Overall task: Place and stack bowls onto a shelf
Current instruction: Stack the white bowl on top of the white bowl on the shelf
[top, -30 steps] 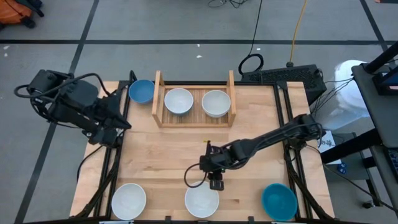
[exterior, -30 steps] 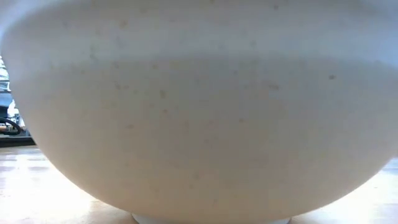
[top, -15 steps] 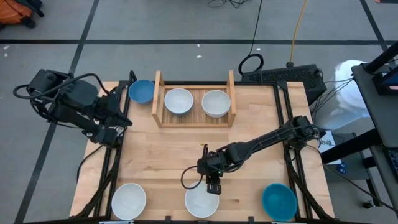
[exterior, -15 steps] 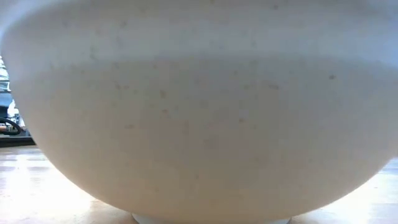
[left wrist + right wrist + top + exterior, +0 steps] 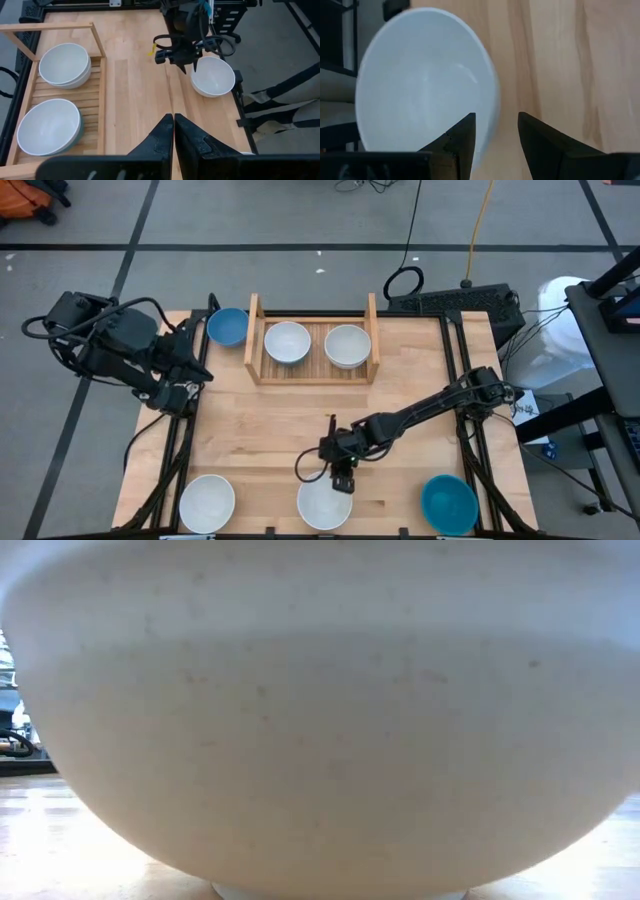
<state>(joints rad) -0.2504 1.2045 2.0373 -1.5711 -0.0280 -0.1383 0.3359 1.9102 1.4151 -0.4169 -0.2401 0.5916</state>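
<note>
The white bowl (image 5: 325, 504) sits at the bench's (image 5: 260, 430) near edge, centre. The right pincer (image 5: 343, 479) hangs over its far rim, fingers apart straddling the wall, apparently to pinch it. The shelf (image 5: 313, 370) holds white bowls; the left pincer (image 5: 173, 131), closed, waits beside it.

Found no readable text, label, brand, number or sign anywhere: none on the bowls, the shelf, the table, the arms, nor on the floor and gear beyond the table.
</note>
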